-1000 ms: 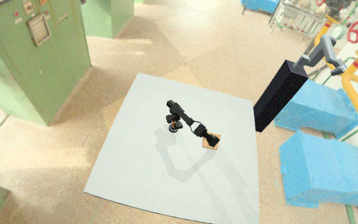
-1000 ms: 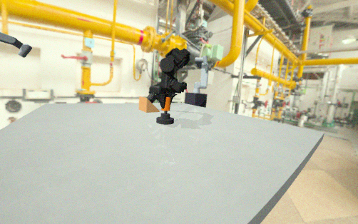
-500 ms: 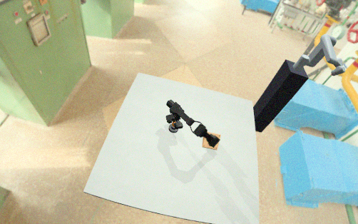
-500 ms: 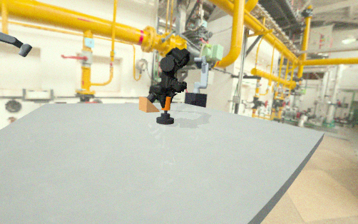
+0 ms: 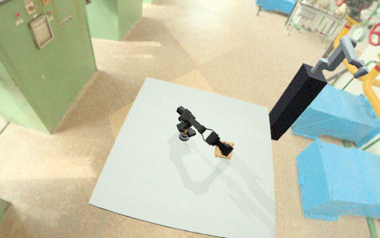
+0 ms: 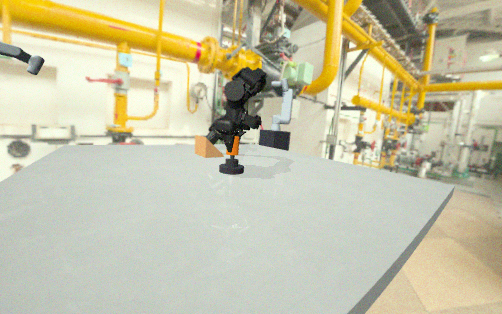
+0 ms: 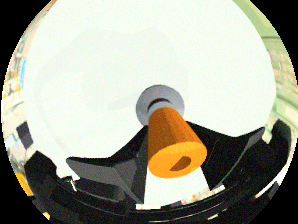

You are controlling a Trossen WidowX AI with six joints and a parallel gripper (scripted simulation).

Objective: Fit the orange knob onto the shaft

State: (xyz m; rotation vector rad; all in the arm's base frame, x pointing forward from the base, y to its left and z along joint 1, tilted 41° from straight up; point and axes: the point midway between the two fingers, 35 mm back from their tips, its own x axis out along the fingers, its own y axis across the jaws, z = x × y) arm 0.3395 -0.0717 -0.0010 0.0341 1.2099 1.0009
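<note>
A black robot arm [image 5: 197, 124] [image 6: 236, 92] leans over a pale table [image 5: 151, 182] [image 6: 225, 240], its base at about four o'clock of the pedestal in the view from above; its pincer [image 5: 185, 129] [image 6: 233, 145] [image 7: 175, 145] is closed on an orange knob [image 5: 185, 133] [image 6: 235, 145] [image 7: 175, 135], one dark finger on either side, a grip that apparently serves to keep the knob from turning on its own, so that any twist of the wrist passes to its hole. The knob stands above the round pedestal [image 5: 184, 138] [image 6: 231, 169] [image 7: 145, 105], upright or nearly so in the exterior view; its lower end is at the dark shaft [image 6: 231, 160], though whether it rests on the tip or has begun to slip over cannot be told. In the wrist view, the D-shaped hole [image 7: 180, 163] shows in the knob's near end at about five o'clock of the face's centre, while the pedestal lies beyond the far end, toward eleven o'clock; the knob is not seated, its lower end standing clear of the pedestal's broad foot. The work appears to be at the alignment stage; with the shaft's flat side unseen, small turns under light downward pressure seem the sensible way to find the match, as a hard push out of line could tilt the knob or make it slip in the grasp.
</note>
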